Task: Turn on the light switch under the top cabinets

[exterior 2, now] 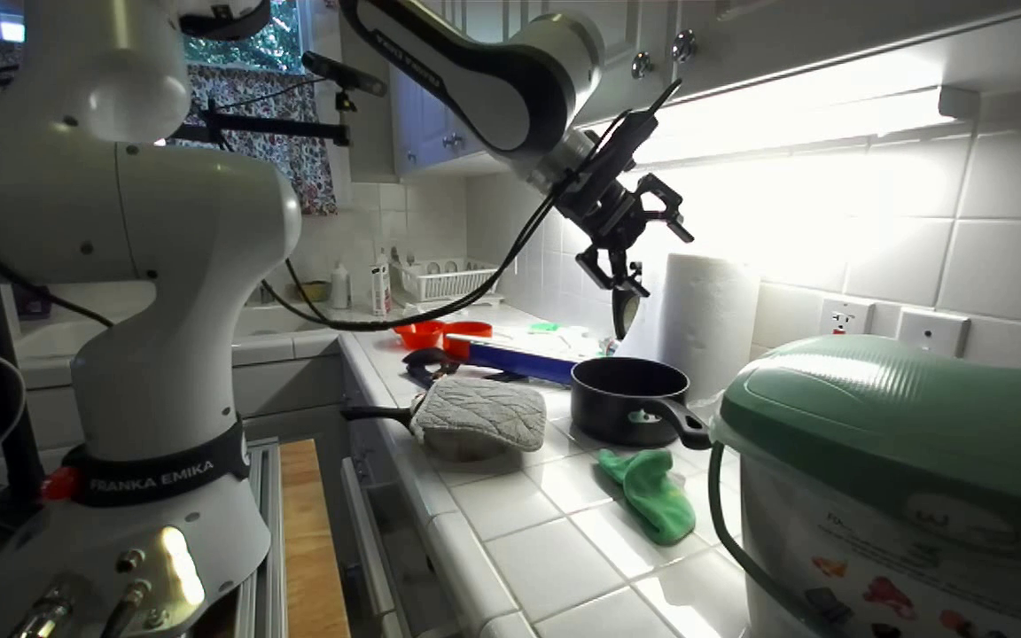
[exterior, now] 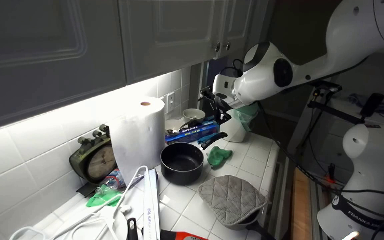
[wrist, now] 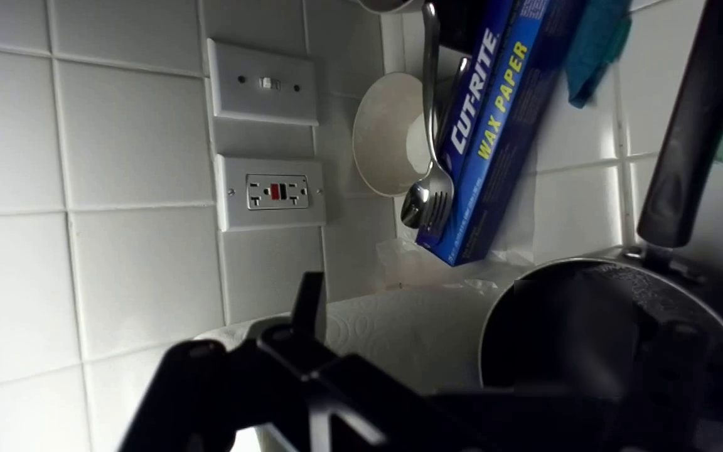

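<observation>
Light switch (exterior: 170, 102) upright along its long axis, face outward, pincer (exterior 2: 648, 260) jaws apart.

Def. in a kitchen here, home-type by the look of it! Seeing white cabinets (exterior: 178, 26) up top in both exterior views, w/ a tiled counter (exterior 2: 528, 514) below, running along a tiled wall (wrist: 142, 150). Well stocked w/ cooking gear, too: spotting a black pot (exterior: 182, 176), a quilted pot holder (exterior: 230, 198) lying over a pan (exterior: 239, 226), & a paper towel roll (exterior: 142, 141) upright nr the wall. Over to the wrist view, catching a wax paper box (wrist: 493, 125) w/ a fork (wrist: 430, 94) & a spoon (wrist: 415, 204) bunched at its end, a pale bowl (wrist: 377, 138) just beside. Then in an exterior view, picking out a dish rack (exterior 2: 450, 285) in the far corner, plus a window (exterior 2: 286, 35) w/ a patterned curtain (exterior 2: 315, 177) across its lower pt.
</observation>
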